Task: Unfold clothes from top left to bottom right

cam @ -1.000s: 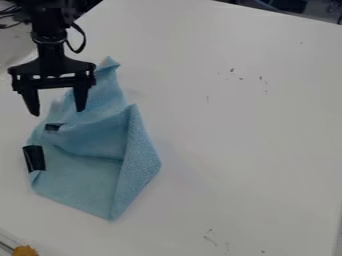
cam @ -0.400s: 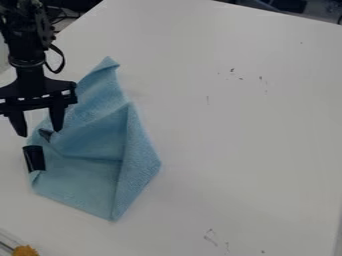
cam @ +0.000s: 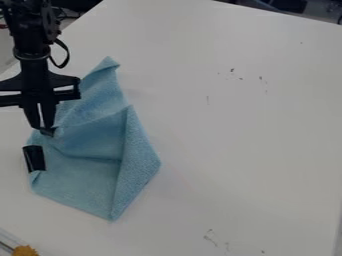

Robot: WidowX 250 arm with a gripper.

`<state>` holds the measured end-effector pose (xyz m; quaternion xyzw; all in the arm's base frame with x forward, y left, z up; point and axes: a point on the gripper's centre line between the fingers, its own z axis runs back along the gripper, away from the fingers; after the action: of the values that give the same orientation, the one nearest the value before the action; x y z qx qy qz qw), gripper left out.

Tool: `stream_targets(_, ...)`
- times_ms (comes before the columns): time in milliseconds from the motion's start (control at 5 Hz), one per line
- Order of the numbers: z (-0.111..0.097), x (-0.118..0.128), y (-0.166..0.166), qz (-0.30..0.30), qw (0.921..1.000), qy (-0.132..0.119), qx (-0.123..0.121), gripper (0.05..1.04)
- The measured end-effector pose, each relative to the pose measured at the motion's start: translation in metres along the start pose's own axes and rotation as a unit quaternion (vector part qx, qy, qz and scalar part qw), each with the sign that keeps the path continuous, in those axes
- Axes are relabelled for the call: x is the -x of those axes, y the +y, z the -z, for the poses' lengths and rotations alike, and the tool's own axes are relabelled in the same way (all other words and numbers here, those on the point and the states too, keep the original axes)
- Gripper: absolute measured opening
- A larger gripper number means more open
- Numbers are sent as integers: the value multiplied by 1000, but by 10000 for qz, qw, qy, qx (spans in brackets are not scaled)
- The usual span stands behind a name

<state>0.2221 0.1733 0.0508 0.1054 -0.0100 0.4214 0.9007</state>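
The gripper [cam: 42,128] is at the left, over the upper left edge of the light blue cloth [cam: 87,175]. Its two fingers have come together on the cloth's dark patch there, pinching it. The cloth lies folded on the table, with a pointed corner toward the top, a crease across its middle and a folded flap along its right side. A second black patch [cam: 34,159] sits on the cloth's left edge, just below the gripper.
The white table [cam: 247,145] extends to the right of the cloth, with small dark marks on its surface. A yellow-orange object [cam: 25,250] is at the bottom left corner. Dark items stand beyond the table's top right edge.
The gripper has moved left and down from above the cloth's upper part, and its fingers have closed on the dark patch. The cloth has hardly moved.
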Motion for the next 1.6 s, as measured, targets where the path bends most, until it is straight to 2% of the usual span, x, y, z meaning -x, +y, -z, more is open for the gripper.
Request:
stream_targets(200, 0, -2, -3, 25, 10000, 1, -24, 90)
stream_targets(400, -2, -4, -8, 42, 9999, -121, -12, 249)
stream_targets(600, -15, -18, -17, 172, 9992, -371, 13, 518)
stream_targets(800, -7, -14, -20, 196, 9996, -193, 11, 826)
stream_targets(1000, 1, -10, -11, 3, 9999, -94, 74, 1012)
stream_targets(1200, 9, -6, -6, -56, 9999, 22, 91, 1009)
stream_targets(1400, 18, -5, -2, -97, 9998, 124, 115, 952)
stream_targets(1600, 22, -4, -3, -26, 9998, 174, 116, 668)
